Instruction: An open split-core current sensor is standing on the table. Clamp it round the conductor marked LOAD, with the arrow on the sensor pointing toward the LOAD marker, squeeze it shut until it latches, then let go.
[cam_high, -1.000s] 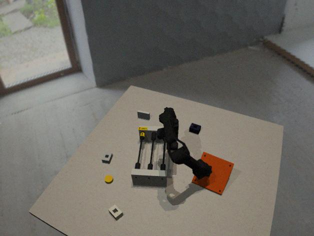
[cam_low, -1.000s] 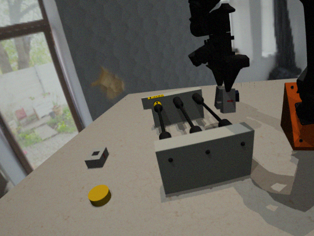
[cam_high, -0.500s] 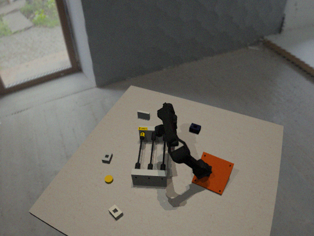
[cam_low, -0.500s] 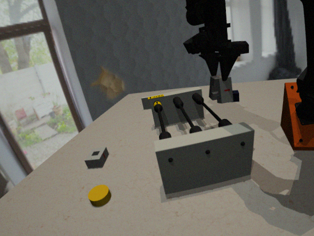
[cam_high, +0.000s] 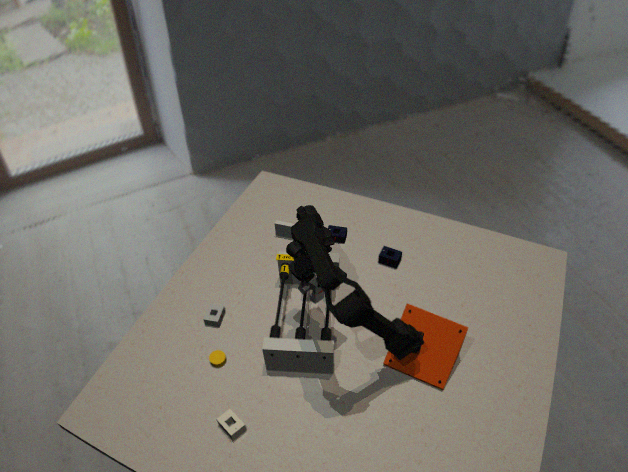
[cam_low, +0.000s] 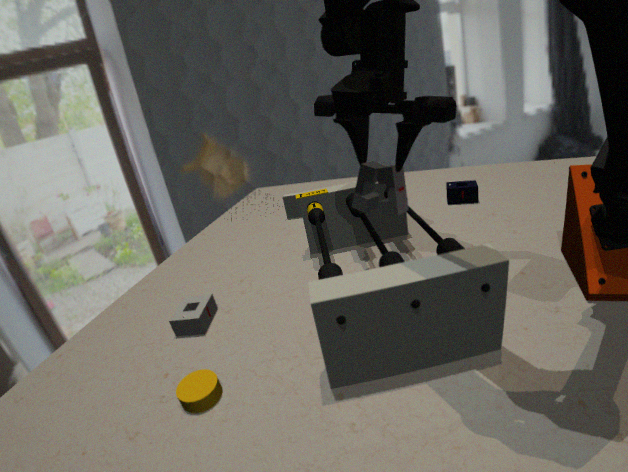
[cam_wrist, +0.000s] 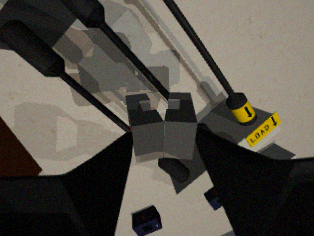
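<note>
My gripper (cam_high: 310, 285) (cam_low: 380, 166) (cam_wrist: 163, 134) points down, shut on the grey split-core sensor (cam_low: 377, 198) (cam_wrist: 180, 137). The sensor's two halves are parted on the side away from the fingers. A red mark shows on its side; its arrow direction is unreadable. It hangs above the conductor rack (cam_high: 298, 357) (cam_low: 416, 329), near the middle and right conductors in the exterior view, and touching cannot be told. The LOAD conductor (cam_high: 279, 304) (cam_low: 323, 243) (cam_wrist: 200, 47) is the leftmost rod in the top and exterior views, with nothing around it. The yellow LOAD marker (cam_high: 284, 257) (cam_low: 311, 193) (cam_wrist: 263, 129) sits at its far end.
Two dark blue blocks, one (cam_high: 389, 257) (cam_low: 461, 195) (cam_wrist: 146, 221) and another (cam_high: 337, 233) (cam_wrist: 214, 198), lie beyond the rack. Left are a grey block (cam_high: 218, 320) (cam_low: 190, 328), a yellow disc (cam_high: 217, 358) (cam_low: 199, 388) and a cream block (cam_high: 239, 422). The orange base plate (cam_high: 436, 345) is right.
</note>
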